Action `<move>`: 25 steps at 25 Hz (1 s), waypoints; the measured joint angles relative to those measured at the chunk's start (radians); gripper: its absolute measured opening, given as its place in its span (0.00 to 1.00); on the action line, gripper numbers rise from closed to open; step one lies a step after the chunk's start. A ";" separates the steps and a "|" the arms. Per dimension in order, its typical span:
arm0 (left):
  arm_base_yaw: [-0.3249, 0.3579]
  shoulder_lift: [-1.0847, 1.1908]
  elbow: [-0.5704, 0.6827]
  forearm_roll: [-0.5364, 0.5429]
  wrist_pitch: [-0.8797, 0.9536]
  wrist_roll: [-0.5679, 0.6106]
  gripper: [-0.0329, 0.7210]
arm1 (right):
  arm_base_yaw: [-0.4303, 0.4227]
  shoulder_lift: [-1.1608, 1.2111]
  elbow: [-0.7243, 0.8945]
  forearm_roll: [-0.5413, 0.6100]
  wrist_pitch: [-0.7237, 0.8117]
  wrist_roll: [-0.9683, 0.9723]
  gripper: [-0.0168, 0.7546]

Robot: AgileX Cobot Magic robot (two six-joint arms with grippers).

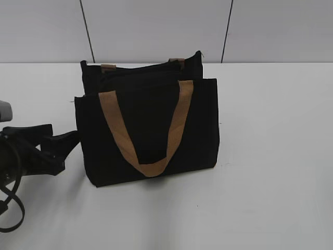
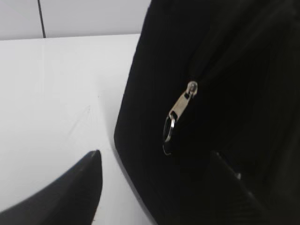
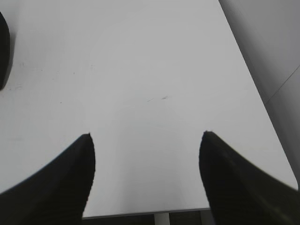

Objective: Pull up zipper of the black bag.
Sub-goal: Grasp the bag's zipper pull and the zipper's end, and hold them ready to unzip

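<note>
The black bag stands upright mid-table, one tan strap hanging down its front. In the left wrist view the bag's side fills the right half, and the zipper's silver pull tab hangs on it. My left gripper is open at the bag's left end. In its own view one finger is over the table and the other lies against the bag, with the tab just beyond them. My right gripper is open and empty over bare table. It is outside the exterior view.
The white table stretches around the bag. Its near edge shows under the right gripper. A sliver of the bag shows at the left edge of the right wrist view. A grey wall stands behind.
</note>
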 joint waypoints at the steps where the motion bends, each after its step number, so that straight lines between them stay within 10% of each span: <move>1: 0.000 0.025 0.000 0.007 -0.012 0.000 0.71 | 0.000 0.000 0.000 0.000 0.000 0.000 0.72; 25: 0.000 0.369 -0.094 0.054 -0.239 -0.001 0.56 | 0.000 0.000 0.000 0.000 0.000 0.000 0.72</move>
